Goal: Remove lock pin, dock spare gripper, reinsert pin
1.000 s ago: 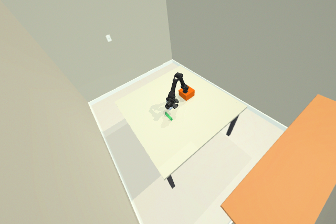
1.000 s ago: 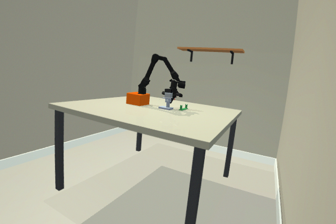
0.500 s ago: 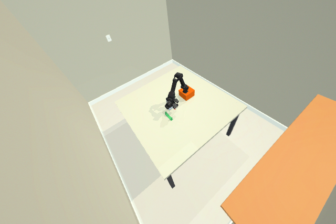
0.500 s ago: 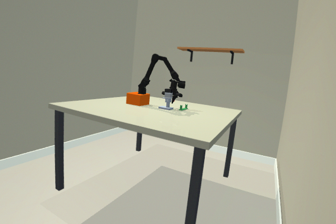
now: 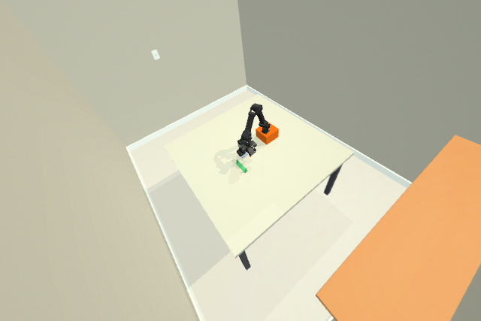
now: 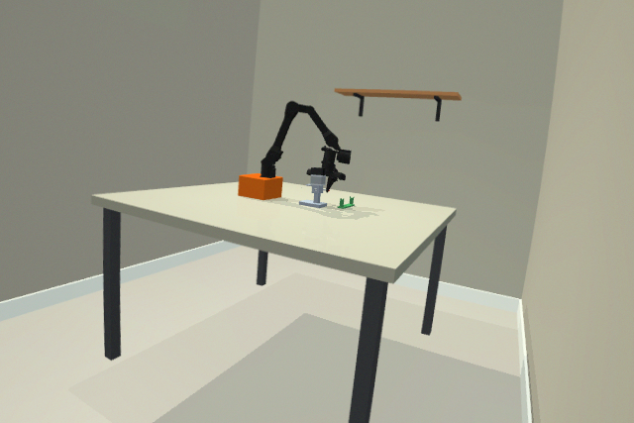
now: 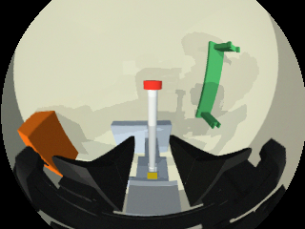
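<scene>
from the top, you see the green cradle [image 5: 241,166] [image 6: 346,205] [image 7: 212,81] on the tabletop [image 5: 287,177] [image 6: 286,234] [image 7: 95,52]; from outside, it lies near the grey-blue mount [image 6: 316,196] [image 7: 162,135]; at the wrist, your end effector [image 7: 152,139] is spread around the pin [image 7: 152,124], its long axis running up the view, red head farthest up

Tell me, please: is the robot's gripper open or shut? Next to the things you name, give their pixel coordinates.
Open. In the wrist view, the gripper [image 5: 247,152] [image 6: 328,189] [image 7: 152,139] has its fingers apart, and gaps show on both sides of the red-headed white pin [image 5: 250,155] [image 7: 152,114].
</scene>
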`<state>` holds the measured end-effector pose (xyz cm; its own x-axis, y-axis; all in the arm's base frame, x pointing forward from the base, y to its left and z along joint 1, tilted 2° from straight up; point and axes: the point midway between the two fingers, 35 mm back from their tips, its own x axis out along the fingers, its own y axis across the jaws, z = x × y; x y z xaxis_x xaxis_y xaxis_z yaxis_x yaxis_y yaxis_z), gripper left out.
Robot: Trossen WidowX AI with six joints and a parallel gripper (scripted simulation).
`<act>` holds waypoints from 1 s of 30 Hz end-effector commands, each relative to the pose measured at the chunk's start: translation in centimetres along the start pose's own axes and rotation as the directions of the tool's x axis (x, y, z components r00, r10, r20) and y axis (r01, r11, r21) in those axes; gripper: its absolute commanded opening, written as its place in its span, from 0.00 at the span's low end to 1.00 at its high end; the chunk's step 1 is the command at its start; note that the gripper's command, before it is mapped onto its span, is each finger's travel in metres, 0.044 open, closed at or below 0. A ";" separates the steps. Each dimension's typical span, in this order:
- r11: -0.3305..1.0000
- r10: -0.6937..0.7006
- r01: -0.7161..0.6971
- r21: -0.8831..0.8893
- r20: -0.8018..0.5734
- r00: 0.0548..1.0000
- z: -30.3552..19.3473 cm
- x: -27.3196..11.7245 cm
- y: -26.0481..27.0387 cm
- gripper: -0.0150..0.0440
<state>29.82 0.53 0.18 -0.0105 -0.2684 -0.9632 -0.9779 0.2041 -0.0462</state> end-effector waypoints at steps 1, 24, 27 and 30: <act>1.000 0.000 0.000 0.001 0.001 1.000 0.4 -1.0 0.0 0.59; 1.000 -0.003 0.003 -0.024 -0.005 1.000 2.5 -5.5 -0.1 0.59; 1.000 -0.004 0.003 -0.028 -0.005 1.000 2.8 -6.1 -0.1 0.59; 1.000 -0.004 0.004 -0.031 -0.006 1.000 3.0 -6.7 -0.2 0.59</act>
<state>30.60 4.61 5.20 -0.0074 -0.2765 -0.9610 -0.9843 0.1714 -0.0417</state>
